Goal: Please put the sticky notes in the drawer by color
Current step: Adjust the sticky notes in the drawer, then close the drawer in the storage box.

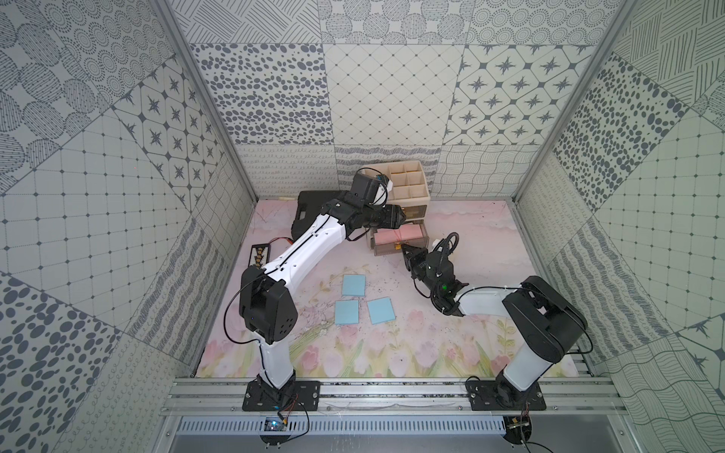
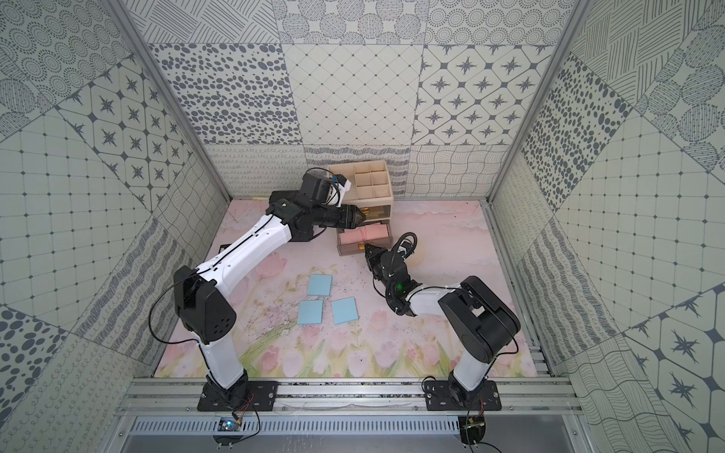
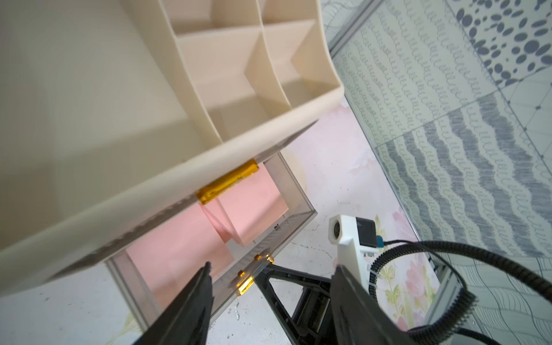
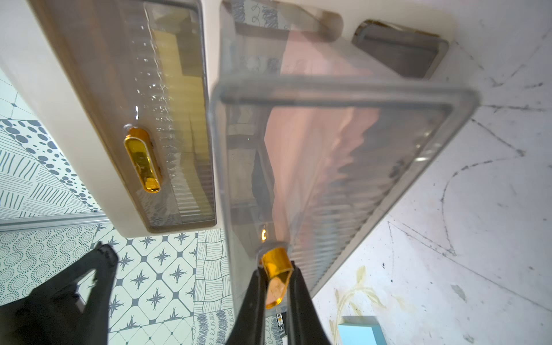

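– Nearest the arm bases, what's on the mat?

– Three blue sticky notes (image 1: 347,312), flat in a loose cluster between my two arms, with neither gripper touching them. I judge they're what is left to sort.

– Further in?

– My right gripper (image 1: 404,250) is pinched closed on the gold handle (image 4: 274,264) of the pulled-out drawer (image 1: 382,251). Pink sticky notes (image 1: 398,235) lie inside it, and one of them is buckled upward.

– And your left?

– My left gripper (image 3: 273,267) hangs over that drawer, close to the front of the cabinet (image 1: 400,192). Its jaws are well apart with nothing between them.

– Any yellow?

– Through the closed drawer above I can make out yellow sticky notes (image 4: 191,98). I can't tell how many.

– What does the next move turn on?

– The drawer's slide line. It runs straight away from my right gripper into the cabinet, and the drawer's long side lies across that line. So I'd push along the slide, never sideways. The buckled note could catch on the frame.

– And the blue ones after that?

– They lie back toward me from both grippers. The right is nearer but busy with the handle, and the left is free.

– Anything behind?

– A black case (image 1: 310,211) beside the cabinet, partly hidden by my left arm.
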Motion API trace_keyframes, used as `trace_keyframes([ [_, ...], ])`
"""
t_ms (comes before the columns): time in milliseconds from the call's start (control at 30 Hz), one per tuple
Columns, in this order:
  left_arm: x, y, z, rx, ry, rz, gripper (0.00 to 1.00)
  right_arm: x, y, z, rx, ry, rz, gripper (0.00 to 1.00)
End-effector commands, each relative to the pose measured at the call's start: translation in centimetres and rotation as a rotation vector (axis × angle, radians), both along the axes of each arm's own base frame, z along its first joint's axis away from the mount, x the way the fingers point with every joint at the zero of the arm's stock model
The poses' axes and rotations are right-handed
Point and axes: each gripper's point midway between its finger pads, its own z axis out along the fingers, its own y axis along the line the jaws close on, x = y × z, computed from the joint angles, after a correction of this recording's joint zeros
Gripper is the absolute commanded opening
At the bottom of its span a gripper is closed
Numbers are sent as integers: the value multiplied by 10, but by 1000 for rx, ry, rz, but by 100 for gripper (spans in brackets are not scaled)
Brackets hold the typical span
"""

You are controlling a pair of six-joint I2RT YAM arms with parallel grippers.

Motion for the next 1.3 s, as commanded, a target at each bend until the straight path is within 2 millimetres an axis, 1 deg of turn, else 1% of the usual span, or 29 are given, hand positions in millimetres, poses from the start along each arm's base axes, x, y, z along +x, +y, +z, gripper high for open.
trace_keyframes([
  [0,33,47,58,77,-231,227,69,9,7,4,-30,-28,12,0],
  [67,46,62,60,146,-263,287,70,11,9,4,-33,-32,15,0],
  [133,63,73,50,192,-261,344,70,13,11,4,-36,-36,16,0],
  [233,84,85,35,206,-248,418,67,19,13,8,-46,-51,18,0],
  [300,93,95,33,238,-281,474,67,22,13,10,-48,-58,17,0],
  [367,102,101,35,236,-324,503,68,24,13,12,-51,-63,16,0],
  [433,110,103,32,228,-317,495,69,25,14,13,-55,-67,18,0],
  [600,128,103,15,284,-296,493,69,25,14,11,-51,-65,18,0],
  [700,137,96,8,267,-281,466,70,25,14,11,-51,-67,19,0],
  [733,137,95,0,271,-251,451,70,25,14,13,-51,-71,20,0],
  [767,138,93,-4,267,-239,438,70,25,14,13,-52,-71,20,0],
  [867,140,89,-8,273,-207,416,68,26,14,15,-55,-77,20,0],
  [967,139,89,-14,296,-175,404,62,28,15,15,-64,-80,19,0],
  [1067,135,86,-23,322,-138,369,52,32,20,16,-63,-87,26,0],
  [1133,132,85,-29,337,-116,345,38,36,22,18,-63,-97,27,0],
  [1233,127,81,-34,340,-99,308,25,41,25,22,-77,-114,27,0],
  [1267,126,80,-36,341,-95,296,19,43,26,23,-82,-118,26,0],
])
